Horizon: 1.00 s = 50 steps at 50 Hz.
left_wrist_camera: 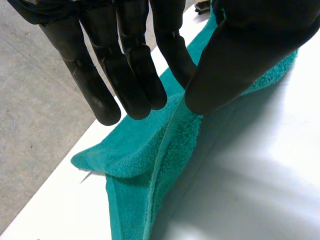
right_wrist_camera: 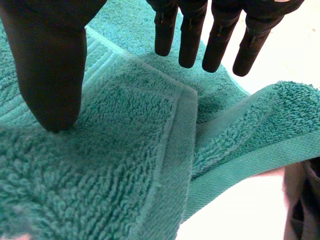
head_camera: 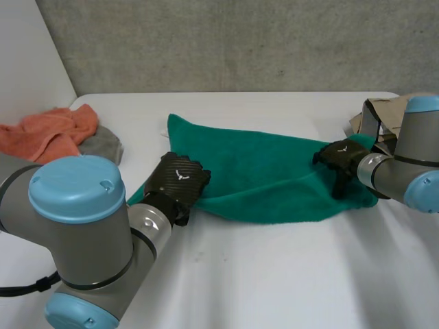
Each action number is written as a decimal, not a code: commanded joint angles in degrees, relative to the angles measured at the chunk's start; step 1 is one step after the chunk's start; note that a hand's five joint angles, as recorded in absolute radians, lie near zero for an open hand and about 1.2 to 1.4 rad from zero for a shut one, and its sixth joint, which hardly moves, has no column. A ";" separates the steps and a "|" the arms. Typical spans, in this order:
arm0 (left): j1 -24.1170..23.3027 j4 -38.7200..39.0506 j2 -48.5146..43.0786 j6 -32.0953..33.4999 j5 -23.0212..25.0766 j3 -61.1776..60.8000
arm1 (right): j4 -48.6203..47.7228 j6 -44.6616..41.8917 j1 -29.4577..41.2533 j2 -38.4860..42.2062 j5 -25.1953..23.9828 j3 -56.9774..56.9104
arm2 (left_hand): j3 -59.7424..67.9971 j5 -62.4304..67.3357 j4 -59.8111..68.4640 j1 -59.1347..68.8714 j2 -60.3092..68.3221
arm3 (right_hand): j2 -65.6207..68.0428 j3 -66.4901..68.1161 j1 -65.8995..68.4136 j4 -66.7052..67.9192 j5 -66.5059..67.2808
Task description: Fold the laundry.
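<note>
A green towel (head_camera: 260, 171) lies folded across the middle of the white table. My left hand (head_camera: 180, 179) is at the towel's near left edge. In the left wrist view its fingers (left_wrist_camera: 125, 75) and thumb pinch a raised ridge of the towel (left_wrist_camera: 150, 165), which spreads out to a corner beyond the fingertips. My right hand (head_camera: 341, 159) rests on the towel's right end. In the right wrist view its thumb (right_wrist_camera: 50, 65) touches the folded top layer of the towel (right_wrist_camera: 125, 165), while its straight fingers (right_wrist_camera: 220, 35) hang just above the cloth, holding nothing.
An orange cloth (head_camera: 48, 133) and a grey cloth (head_camera: 106, 144) are heaped at the far left of the table. A cardboard box stands at the far right, behind my right arm. The table's far edge meets a grey wall.
</note>
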 commanded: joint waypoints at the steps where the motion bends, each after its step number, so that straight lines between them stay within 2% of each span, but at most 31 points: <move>1: -0.01 0.01 0.08 -0.19 0.01 -0.08 | -2.92 -0.55 0.50 -0.42 0.97 0.51 | 11.64 12.55 11.16 15.10 11.36 | -1.21 -0.58 -1.05 0.01 0.43; 6: -0.01 0.01 0.08 -0.19 0.01 -0.08 | -3.80 -0.20 0.59 0.20 1.24 0.34 | 11.64 12.55 11.16 15.10 11.36 | 1.81 2.44 1.97 3.03 3.45; 9: -0.01 0.01 0.08 -0.19 0.01 0.01 | -3.80 -0.29 0.59 0.99 1.50 -0.01 | 11.64 12.55 11.16 15.10 11.36 | 10.71 11.34 10.87 11.93 12.35; 15: 0.08 0.01 0.08 -0.19 -0.08 0.01 | -3.80 -0.29 0.50 1.87 1.59 -0.02 | 11.64 12.55 11.16 15.10 11.36 | 18.28 18.91 18.44 19.50 19.92; 22: 0.08 0.01 0.08 -0.19 -0.17 0.01 | -3.71 -0.64 0.15 1.61 1.59 0.25 | 11.64 12.55 11.16 15.10 11.36 | 17.80 18.42 17.96 19.01 19.44; 25: 0.08 0.01 0.08 -0.19 -0.17 0.01 | -3.63 -0.47 0.15 0.82 1.33 0.51 | 11.64 12.55 11.16 15.10 11.36 | 34.88 35.51 35.04 36.10 36.53; 26: 0.08 -0.08 0.08 -0.19 -0.25 0.01 | -3.63 -0.47 0.33 -0.14 1.24 0.77 | 11.64 12.55 11.16 15.10 11.36 | 48.28 48.91 48.44 49.50 49.92; 27: 0.08 0.01 0.17 -0.19 -0.25 0.01 | -3.63 -0.38 0.50 -0.94 1.24 0.95 | 11.64 12.55 11.16 15.10 11.36 | 55.24 55.87 55.40 56.46 56.88; 28: 0.08 -0.08 0.17 -0.19 -0.25 0.01 | -3.63 -0.29 0.50 -1.90 1.15 1.21 | 11.64 12.55 11.16 15.10 11.36 | 57.58 58.21 57.74 58.80 59.22; 37: -0.01 0.01 0.26 -0.19 -0.34 0.36 | -6.35 -0.38 0.59 -13.41 0.62 9.81 | 11.64 12.55 11.16 15.10 11.36 | 57.61 58.23 57.77 58.82 59.25; 47: -0.01 0.01 0.43 -0.36 -0.08 -0.60 | -5.56 -1.26 -0.02 -17.90 1.33 15.89 | 11.64 12.55 11.16 15.10 11.36 | 57.61 58.23 57.77 58.82 59.25; 50: 0.43 0.54 -0.27 -0.45 0.18 -1.39 | -4.60 -1.26 -0.37 -23.34 1.33 20.89 | 11.64 12.55 11.16 15.10 11.36 | 57.61 58.23 57.77 58.82 59.25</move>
